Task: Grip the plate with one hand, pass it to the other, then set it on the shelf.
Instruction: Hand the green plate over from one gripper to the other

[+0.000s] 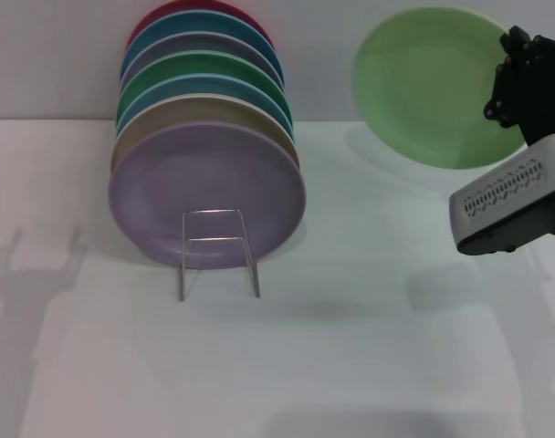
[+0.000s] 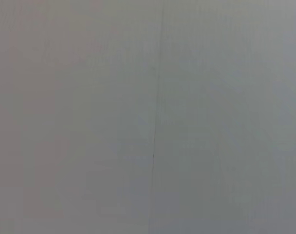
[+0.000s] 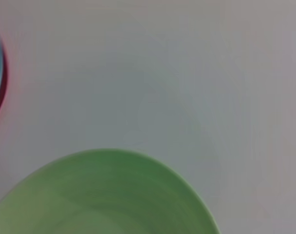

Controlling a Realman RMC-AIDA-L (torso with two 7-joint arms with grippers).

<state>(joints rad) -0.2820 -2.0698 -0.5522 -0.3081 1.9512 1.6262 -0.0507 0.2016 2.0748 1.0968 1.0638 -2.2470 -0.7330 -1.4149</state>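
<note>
The plate (image 1: 433,87) hangs tilted in the frame's upper right, clear of the surface (image 1: 369,319), grasped at its edge by the right tool (image 1: 513,82). The handover is still ahead, judging by this, as is placement on the shelf (image 1: 218,251) at centre left.

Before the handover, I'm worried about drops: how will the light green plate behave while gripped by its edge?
The plate looks rigid, holding its round shape in the air, so it likely won't flex. Its smooth matte face may slip. The right gripper seems to grip only its rim, so it could swing. If ceramic, a fall would probably break it.
</note>
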